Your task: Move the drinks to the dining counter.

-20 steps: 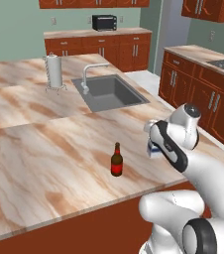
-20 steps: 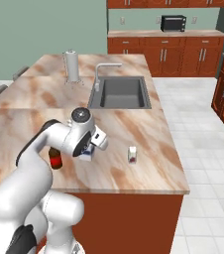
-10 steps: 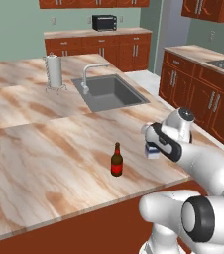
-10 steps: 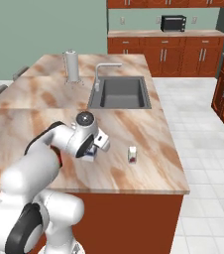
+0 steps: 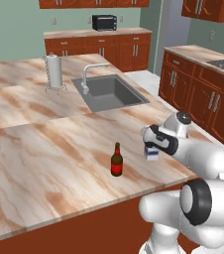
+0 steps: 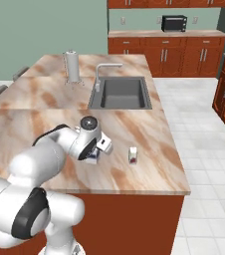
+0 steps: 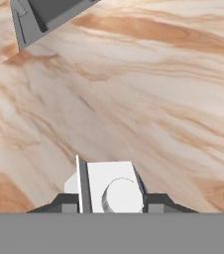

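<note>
Moved: my gripper (image 5: 151, 148) carried the carton (image 7: 111, 188) slightly left since earlier | jaws narrow, clamped on carton top, low over dining counter (image 5: 44, 149), near right part | bottle (image 5: 116, 160) stood just left | risk: early release could tip carton; swinging further left could knock bottle

One bottle (image 5: 116, 160) and one carton (image 5: 152, 153) stand on one worktop (image 5: 44, 149). That worktop also has one sink (image 5: 108, 92), one faucet (image 5: 87, 78) and one paper-towel roll (image 5: 54, 72). One toaster oven (image 5: 104, 22) sits on the back counter.
</note>
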